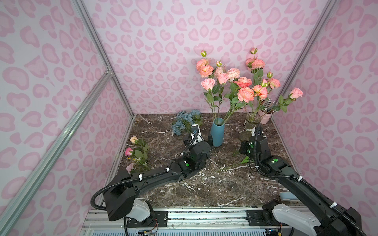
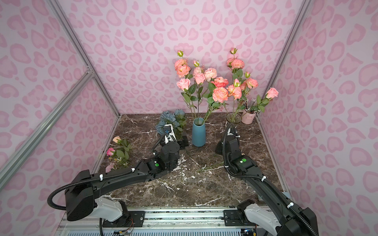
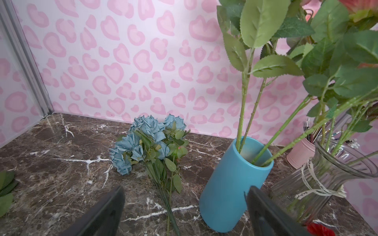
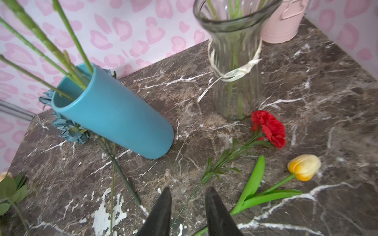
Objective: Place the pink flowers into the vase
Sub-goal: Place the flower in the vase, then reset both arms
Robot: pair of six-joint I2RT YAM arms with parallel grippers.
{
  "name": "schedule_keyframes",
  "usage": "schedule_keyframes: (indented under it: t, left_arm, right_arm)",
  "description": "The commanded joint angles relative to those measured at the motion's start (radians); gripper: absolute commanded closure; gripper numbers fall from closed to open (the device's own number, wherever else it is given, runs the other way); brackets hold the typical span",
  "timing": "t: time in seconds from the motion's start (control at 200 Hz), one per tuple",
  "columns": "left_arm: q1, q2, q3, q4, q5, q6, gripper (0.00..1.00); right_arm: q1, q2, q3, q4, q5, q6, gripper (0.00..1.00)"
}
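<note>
Stretching forward, the left gripper (image 3: 184, 194) gapes beside the blue vase (image 3: 225, 183).

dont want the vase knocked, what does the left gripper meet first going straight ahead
Likely the back wall, with the blue bunch's stems lying well below the left gripper's open jaws; the blue vase stands just beside. Depth is unclear.

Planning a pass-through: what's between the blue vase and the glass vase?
Bare marble tabletop between the blue vase and glass vase, clearest in the right wrist view.

Pink leopard-print walls (image 1: 163, 51), aluminium frame posts (image 1: 101, 51), dark brown white-veined marble tabletop (image 1: 214, 188).
</note>
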Motion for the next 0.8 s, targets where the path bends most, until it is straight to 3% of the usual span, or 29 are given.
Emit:
schedule_keyframes:
  t: [0.0, 0.175, 0.355, 0.425, 0.505, 0.52, 0.55, 0.565, 0.8]
  left_arm:
    - [0.033, -0.085, -0.043, 0.0, 0.015, -0.021, 0.03]
    - [0.113, -0.276, -0.087, -0.146, 0.053, -0.081, 0.03]
    - [0.168, -0.449, -0.05, -0.374, 0.037, -0.081, 0.03]
    - [0.19, -0.478, -0.022, -0.441, 0.049, -0.076, 0.03]
    - [0.226, -0.49, 0.024, -0.505, 0.106, -0.065, 0.03]
    - [0.235, -0.49, 0.033, -0.52, 0.12, -0.065, 0.03]
    - [0.26, -0.488, 0.053, -0.552, 0.152, -0.061, 0.03]
    - [0.279, -0.487, 0.058, -0.564, 0.172, -0.056, 0.03]
    - [0.512, -0.425, 0.148, -0.69, 0.478, 0.027, 0.03]
  right_arm:
    - [-0.059, -0.007, 0.016, 0.002, 0.04, -0.026, 0.67]
    - [-0.207, -0.004, 0.024, -0.001, -0.036, -0.075, 0.66]
    - [-0.221, 0.005, 0.034, -0.008, 0.067, -0.144, 0.64]
    - [-0.234, 0.008, 0.019, 0.003, 0.077, -0.152, 0.51]
    - [-0.253, 0.008, 0.004, 0.015, 0.073, -0.15, 0.44]
    - [-0.257, 0.007, 0.001, 0.019, 0.071, -0.15, 0.36]
    - [-0.262, 0.005, -0.007, 0.029, 0.067, -0.15, 0.08]
    - [-0.265, 0.004, -0.008, 0.033, 0.065, -0.15, 0.03]
    - [-0.264, -0.065, -0.059, 0.106, 0.083, -0.111, 0.02]
